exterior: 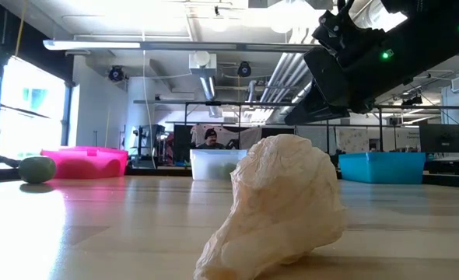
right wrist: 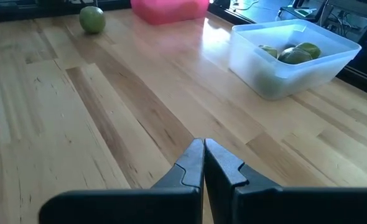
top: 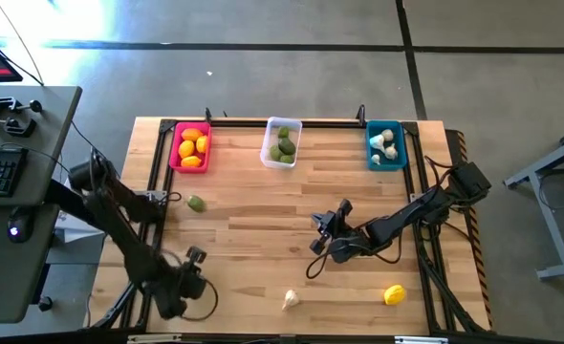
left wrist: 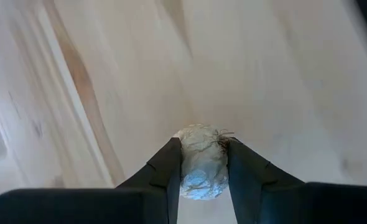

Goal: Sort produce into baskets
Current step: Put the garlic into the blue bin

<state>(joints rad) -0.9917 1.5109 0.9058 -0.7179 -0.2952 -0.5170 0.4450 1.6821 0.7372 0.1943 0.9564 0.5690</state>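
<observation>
Whitish and papery, clamped in the left tool (left wrist: 203, 146) at the near left of the bench (top: 253, 225): a held garlic bulb (left wrist: 201, 163), shown only from that wrist and hidden under the arm from above. Farther along the near edge, lying free and bulking large in the low view, a loose bulb (top: 290, 300). Beyond, over mid-bench, the right tool (right wrist: 203, 149), pinched together on nothing; then, far right and diagonally opposite the left arm, the teal basket (top: 385, 145) with bulbs inside.

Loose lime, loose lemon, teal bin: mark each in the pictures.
lime (top: 196, 203), high view, its middle.
lemon (top: 394, 294), high view, its middle.
teal bin (exterior: 382, 167), low view, its front wall.
</observation>
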